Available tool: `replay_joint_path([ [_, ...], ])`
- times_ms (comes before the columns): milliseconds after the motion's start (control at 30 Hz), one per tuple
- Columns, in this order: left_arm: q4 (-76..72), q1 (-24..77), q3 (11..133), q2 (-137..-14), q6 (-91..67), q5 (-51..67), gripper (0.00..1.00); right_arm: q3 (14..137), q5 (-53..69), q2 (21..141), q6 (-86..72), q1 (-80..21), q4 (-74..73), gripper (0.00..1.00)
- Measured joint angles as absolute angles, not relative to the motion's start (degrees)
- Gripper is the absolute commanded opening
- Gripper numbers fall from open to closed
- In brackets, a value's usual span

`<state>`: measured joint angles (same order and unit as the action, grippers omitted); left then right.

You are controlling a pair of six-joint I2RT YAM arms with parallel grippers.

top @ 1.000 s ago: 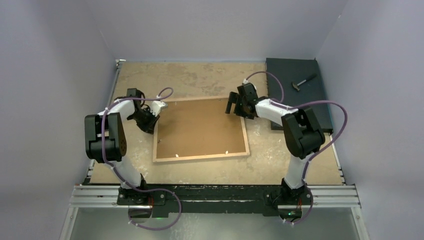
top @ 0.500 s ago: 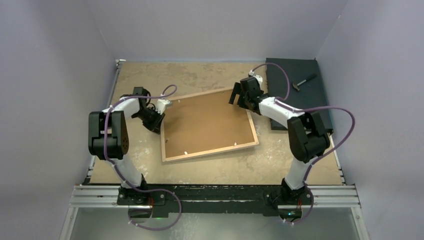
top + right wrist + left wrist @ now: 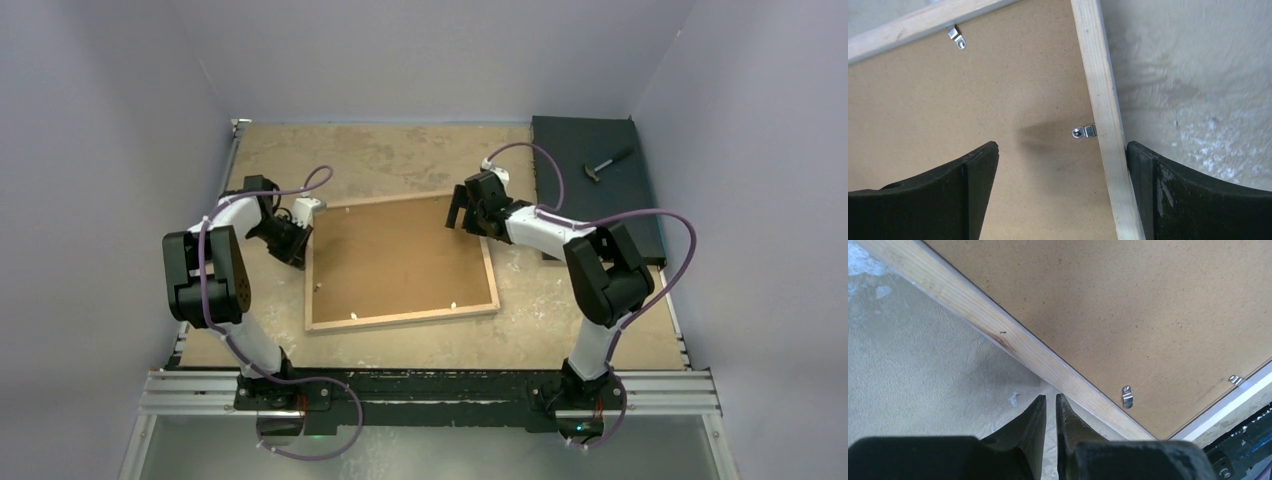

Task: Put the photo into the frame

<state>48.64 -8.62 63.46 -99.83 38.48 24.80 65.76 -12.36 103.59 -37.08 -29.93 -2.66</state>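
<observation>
The table (image 3: 380,150) is a worn, sandy board with pale blotches, and plain pale walls (image 3: 430,50) stand close around it. Past the right pincer (image 3: 1062,146), off to its right side, a black slab (image 3: 625,205) lies on the table with a small hammer (image 3: 608,164) on it. The frame (image 3: 400,316) lies flat with its back up, between the two pincers, and a brown backing board (image 3: 395,255) fills it. The left arm (image 3: 235,212) bends in from the side. The left pincer (image 3: 1050,399) points down at the table just beside the frame's left wooden side. Its two fingers are squeezed almost together with nothing between them. I cannot tell if it touches the wood. The right arm (image 3: 545,225) reaches in over the frame's far right corner. The right pincer is spread wide and grips nothing. One finger hangs over the board and the other over the bare table, with the frame's right wooden side in between. A little metal clip (image 3: 1084,132) sits right under that gap. The frame's front faces the table, so it is hidden, and so is anything under the board.
</observation>
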Motion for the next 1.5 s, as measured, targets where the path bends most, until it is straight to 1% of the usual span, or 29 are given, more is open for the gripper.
replay_joint_path([
  [133,48.34,-8.60,63.37,-99.94,38.46,25.08,0.12,62.92,-10.55,104.01,-37.98,-29.67,-2.83,0.99],
  [367,46.50,-8.60,63.09,-100.75,38.46,25.21,0.11,62.87,-8.38,104.33,-38.57,-27.92,-1.56,0.99],
  [700,46.44,-7.62,62.57,-100.75,38.61,29.71,0.12,64.25,-15.27,103.00,-35.31,-28.12,-5.23,0.99],
  [833,46.48,-7.44,62.00,-100.75,38.59,31.27,0.12,64.25,-16.05,101.93,-34.87,-28.38,-5.85,0.99],
  [933,46.78,-7.38,61.93,-100.73,38.61,31.64,0.15,63.90,-16.40,100.62,-34.79,-28.60,-6.57,0.99],
  [1033,47.40,-7.49,61.93,-100.64,38.61,31.88,0.19,62.43,-16.01,96.47,-34.74,-29.69,-6.46,0.99],
  [1133,48.58,-7.99,62.11,-100.57,38.61,33.12,0.23,62.70,-15.42,92.82,-35.79,-34.98,-4.99,0.99],
  [1200,49.56,-8.43,62.50,-100.57,38.61,34.52,0.24,64.16,-13.91,93.10,-37.28,-42.02,-2.26,0.98],
  [1367,52.51,-9.76,64.64,-100.57,38.74,37.52,0.26,65.93,-6.20,99.53,-40.95,-56.16,7.33,0.95],
  [1500,53.56,-10.17,65.04,-100.57,38.81,38.83,0.23,66.17,-2.20,104.95,-42.50,-59.90,12.23,0.91],
])
